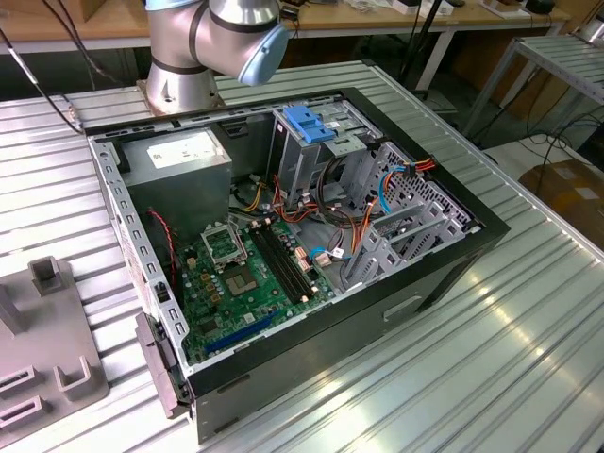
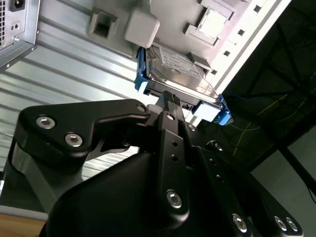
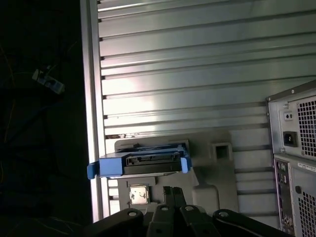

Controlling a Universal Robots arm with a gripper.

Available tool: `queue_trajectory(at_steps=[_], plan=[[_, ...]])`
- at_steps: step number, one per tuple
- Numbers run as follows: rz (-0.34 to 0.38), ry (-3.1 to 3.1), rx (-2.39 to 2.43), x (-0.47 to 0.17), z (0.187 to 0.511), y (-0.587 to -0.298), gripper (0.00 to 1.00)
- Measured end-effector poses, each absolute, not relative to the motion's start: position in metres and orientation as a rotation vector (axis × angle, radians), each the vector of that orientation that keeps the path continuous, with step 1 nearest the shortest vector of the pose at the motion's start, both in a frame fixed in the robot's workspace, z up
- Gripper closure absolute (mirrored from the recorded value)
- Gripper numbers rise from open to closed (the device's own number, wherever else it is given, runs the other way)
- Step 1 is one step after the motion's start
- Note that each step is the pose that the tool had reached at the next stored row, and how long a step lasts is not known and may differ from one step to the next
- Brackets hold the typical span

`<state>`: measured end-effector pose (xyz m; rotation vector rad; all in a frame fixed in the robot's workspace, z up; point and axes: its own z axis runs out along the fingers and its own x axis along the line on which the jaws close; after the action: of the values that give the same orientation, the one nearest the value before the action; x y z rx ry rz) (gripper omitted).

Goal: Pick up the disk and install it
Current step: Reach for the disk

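The disk (image 2: pixel 178 69), dark grey metal with a white label and a blue carrier frame, lies on a grey fixture plate (image 2: pixel 111 19) at the edge of the ribbed metal table. In the first wrist view the disk (image 3: pixel 143 164) is seen edge-on, with blue tabs at both ends. My gripper (image 2: pixel 170 97) hovers just short of the disk's near edge, its two black fingers pressed together with nothing between them. In the first wrist view the gripper (image 3: pixel 171 190) stands a small gap away from the disk.
An open computer case (image 1: pixel 444 274) lies on the table with motherboard, cables and a drive cage holding a bare blue bracket (image 1: pixel 310 123). Its rear panel (image 3: pixel 296 148) is beside the fixture. Grey fixture blocks (image 1: pixel 47 349) sit at the exterior view's left. The arm's base (image 1: pixel 184 57) stands behind the case.
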<state>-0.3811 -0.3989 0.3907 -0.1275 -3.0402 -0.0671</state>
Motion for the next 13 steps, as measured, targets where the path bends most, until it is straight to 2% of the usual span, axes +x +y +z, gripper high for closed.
queue_trajectory(at_steps=[13], plan=[[-0.108,-3.071,-0.126,-0.434,0.384,-0.399,0.9]])
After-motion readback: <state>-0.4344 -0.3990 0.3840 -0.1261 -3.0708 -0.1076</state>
